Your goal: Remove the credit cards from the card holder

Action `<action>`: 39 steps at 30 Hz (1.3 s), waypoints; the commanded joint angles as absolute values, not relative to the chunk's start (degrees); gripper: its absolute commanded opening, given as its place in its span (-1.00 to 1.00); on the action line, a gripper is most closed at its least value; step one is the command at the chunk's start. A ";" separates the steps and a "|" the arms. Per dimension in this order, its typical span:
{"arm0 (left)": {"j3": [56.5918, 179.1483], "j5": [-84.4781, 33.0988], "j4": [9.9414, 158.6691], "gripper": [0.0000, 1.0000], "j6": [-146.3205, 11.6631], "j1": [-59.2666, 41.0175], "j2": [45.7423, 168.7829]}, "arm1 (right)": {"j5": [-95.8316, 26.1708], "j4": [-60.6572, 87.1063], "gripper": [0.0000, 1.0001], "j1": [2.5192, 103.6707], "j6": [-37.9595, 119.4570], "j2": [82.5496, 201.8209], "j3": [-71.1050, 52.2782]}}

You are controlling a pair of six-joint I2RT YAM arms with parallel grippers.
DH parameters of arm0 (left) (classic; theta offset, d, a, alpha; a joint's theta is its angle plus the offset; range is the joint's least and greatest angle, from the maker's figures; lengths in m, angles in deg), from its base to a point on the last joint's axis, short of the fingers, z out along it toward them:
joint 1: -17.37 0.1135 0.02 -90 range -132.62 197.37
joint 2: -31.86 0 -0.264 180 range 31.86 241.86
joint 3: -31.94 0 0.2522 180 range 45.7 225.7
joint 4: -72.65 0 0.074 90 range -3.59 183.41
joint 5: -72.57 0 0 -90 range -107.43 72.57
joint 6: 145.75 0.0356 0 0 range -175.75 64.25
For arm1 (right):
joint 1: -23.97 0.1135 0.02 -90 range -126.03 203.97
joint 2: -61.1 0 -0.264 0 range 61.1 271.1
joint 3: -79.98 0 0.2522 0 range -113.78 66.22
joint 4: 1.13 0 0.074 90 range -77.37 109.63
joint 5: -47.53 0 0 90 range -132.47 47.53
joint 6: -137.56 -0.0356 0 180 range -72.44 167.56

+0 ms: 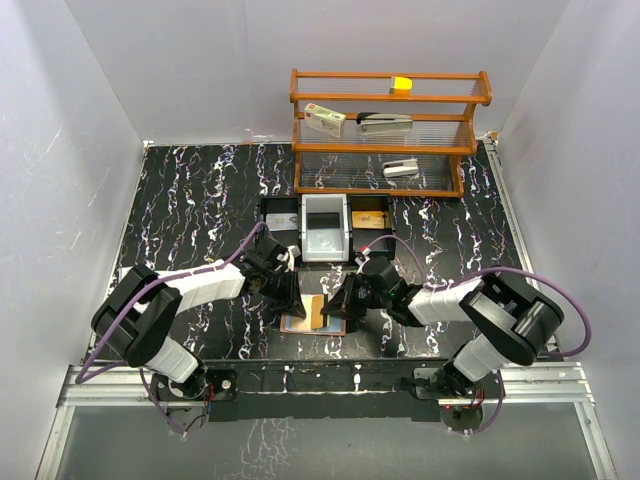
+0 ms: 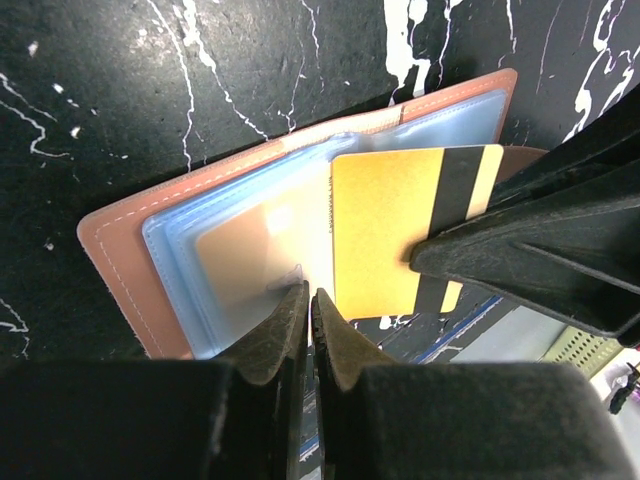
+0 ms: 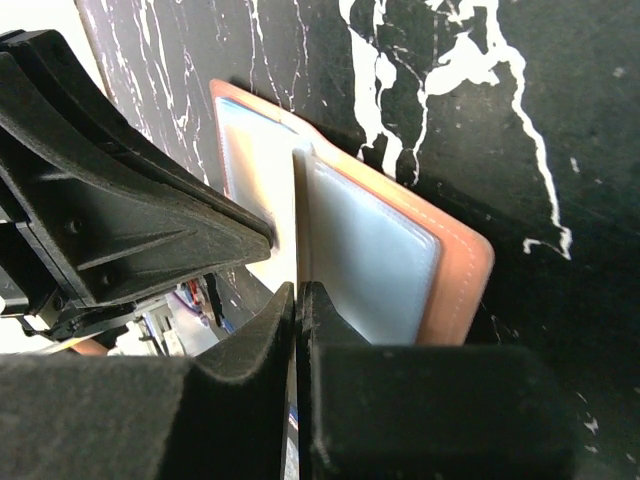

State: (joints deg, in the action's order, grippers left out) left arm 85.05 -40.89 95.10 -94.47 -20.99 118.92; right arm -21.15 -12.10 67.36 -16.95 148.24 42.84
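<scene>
The card holder (image 1: 300, 320) lies open near the table's front edge, salmon-brown outside (image 2: 120, 240) and pale blue-grey inside (image 3: 370, 250). My left gripper (image 2: 311, 293) is shut on the near edge of its clear pocket sleeve, and shows in the top view (image 1: 288, 290). A tan card (image 2: 250, 260) sits inside that pocket. My right gripper (image 3: 298, 288) is shut on a yellow card with a black stripe (image 2: 385, 230), which sticks partly out of the holder. The right gripper also shows in the top view (image 1: 342, 300). The two grippers face each other over the holder.
A white tray (image 1: 325, 228) stands just behind the holder, with black trays (image 1: 372, 215) beside it. A wooden shelf rack (image 1: 390, 130) at the back holds a stapler, a small box and a yellow block. The table's front edge is just below the holder.
</scene>
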 commanded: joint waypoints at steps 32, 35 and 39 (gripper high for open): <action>85.12 -34.73 101.37 -0.71 -92.16 -21.03 106.08 | -19.27 1.61 -1.00 67.15 -7.62 140.39 35.07; 85.31 -33.52 102.04 -0.74 -92.45 -21.03 105.15 | -18.92 0.93 -1.00 67.12 -6.67 138.91 35.23; 84.48 -31.35 102.19 -0.71 -93.52 -20.99 101.71 | -19.40 1.13 -1.00 67.14 -4.60 136.56 35.07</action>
State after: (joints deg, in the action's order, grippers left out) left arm 84.27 -33.92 100.89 -92.94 -20.99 106.68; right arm -19.84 3.64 67.34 -7.48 139.91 37.49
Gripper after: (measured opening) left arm 0.131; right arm 0.009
